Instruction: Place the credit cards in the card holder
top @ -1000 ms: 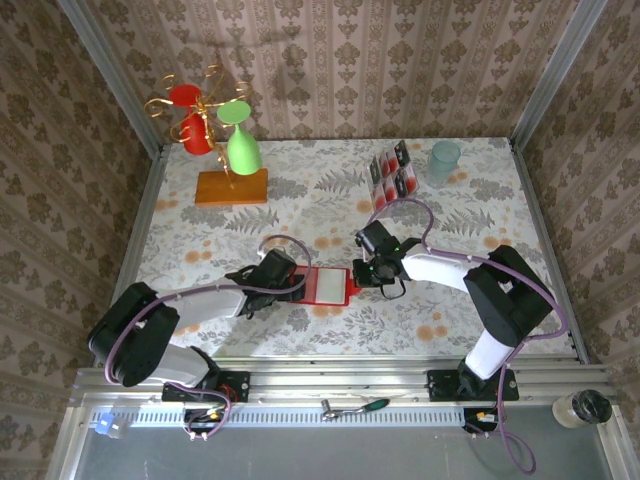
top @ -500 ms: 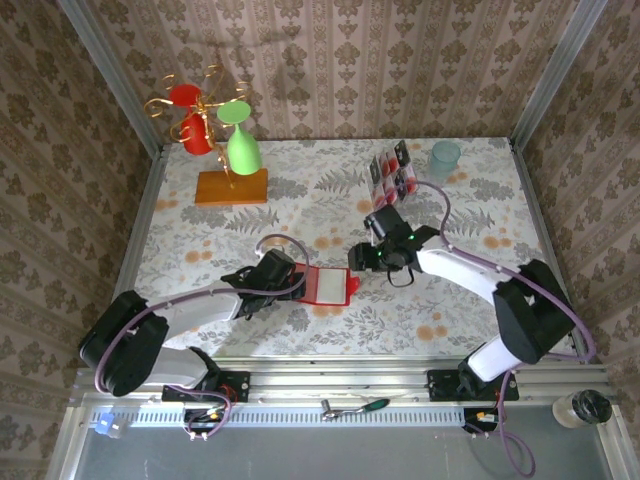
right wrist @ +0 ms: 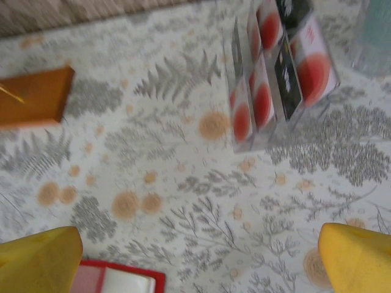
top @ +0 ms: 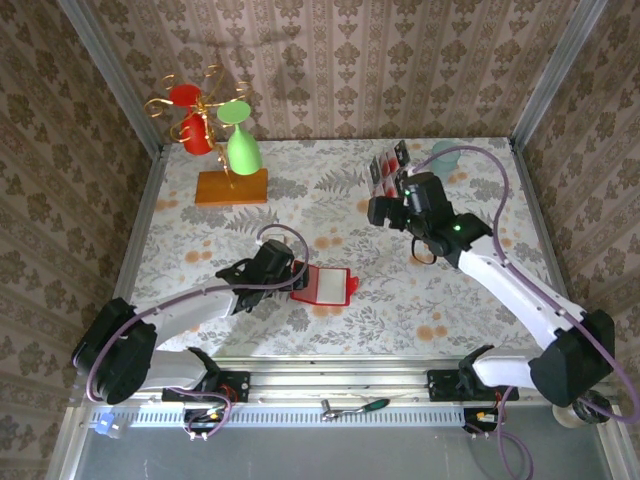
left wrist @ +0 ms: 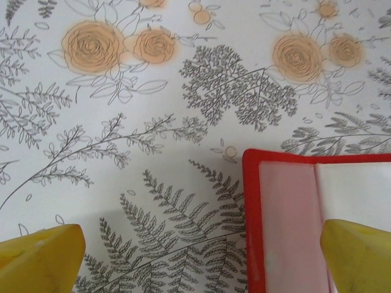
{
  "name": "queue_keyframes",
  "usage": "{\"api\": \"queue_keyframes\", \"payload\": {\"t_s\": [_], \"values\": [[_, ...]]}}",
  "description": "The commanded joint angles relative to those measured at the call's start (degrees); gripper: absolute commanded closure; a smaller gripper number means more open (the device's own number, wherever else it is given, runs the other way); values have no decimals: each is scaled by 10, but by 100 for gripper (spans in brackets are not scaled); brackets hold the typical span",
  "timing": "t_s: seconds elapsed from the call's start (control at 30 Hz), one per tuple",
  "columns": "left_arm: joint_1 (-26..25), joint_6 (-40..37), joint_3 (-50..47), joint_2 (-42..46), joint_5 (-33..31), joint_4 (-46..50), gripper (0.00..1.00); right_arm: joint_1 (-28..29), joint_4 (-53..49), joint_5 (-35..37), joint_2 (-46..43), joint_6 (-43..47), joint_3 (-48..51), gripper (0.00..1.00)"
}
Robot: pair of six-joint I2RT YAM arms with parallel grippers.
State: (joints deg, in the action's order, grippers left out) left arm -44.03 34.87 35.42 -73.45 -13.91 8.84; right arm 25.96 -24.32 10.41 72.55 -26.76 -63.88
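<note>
The card holder point(top: 326, 285) lies open on the flowered tablecloth, red-rimmed with pale pockets inside. My left gripper point(top: 297, 284) stands open at its left edge. In the left wrist view, one yellow fingertip point(left wrist: 357, 253) overlaps the card holder's point(left wrist: 287, 226) pale inside and the other point(left wrist: 40, 256) is over bare cloth; the left gripper point(left wrist: 198, 271) holds nothing. The credit cards point(top: 392, 172) stand in a clear rack at the back. My right gripper point(top: 378, 212) hovers open just in front of them. In the right wrist view the credit cards point(right wrist: 275, 79) are at top right and the card holder point(right wrist: 116, 278) at bottom left, with the right gripper point(right wrist: 198, 262) empty.
An orange block point(top: 231, 186) with a gold stand carrying red and green cups sits at the back left. A teal cup point(top: 445, 160) stands right of the card rack. Patterned walls close in the table on three sides.
My right gripper has opened and moved away from the card holder's right edge, up and back toward the card rack. The left gripper stays open at the holder's left edge.
</note>
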Motion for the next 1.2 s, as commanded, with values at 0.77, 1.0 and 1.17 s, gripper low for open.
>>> {"api": "queue_keyframes", "payload": {"t_s": [0.77, 1.0, 1.17], "values": [[39, -49, 19, -75, 42, -14, 0, -34, -275, 26, 463, 120, -438, 62], [42, -44, 9, -81, 47, -22, 0, -37, -348, 92, 569, 127, -564, 70], [45, -44, 5, -83, 49, -25, 0, -41, -384, 105, 630, 124, -637, 69]]}}
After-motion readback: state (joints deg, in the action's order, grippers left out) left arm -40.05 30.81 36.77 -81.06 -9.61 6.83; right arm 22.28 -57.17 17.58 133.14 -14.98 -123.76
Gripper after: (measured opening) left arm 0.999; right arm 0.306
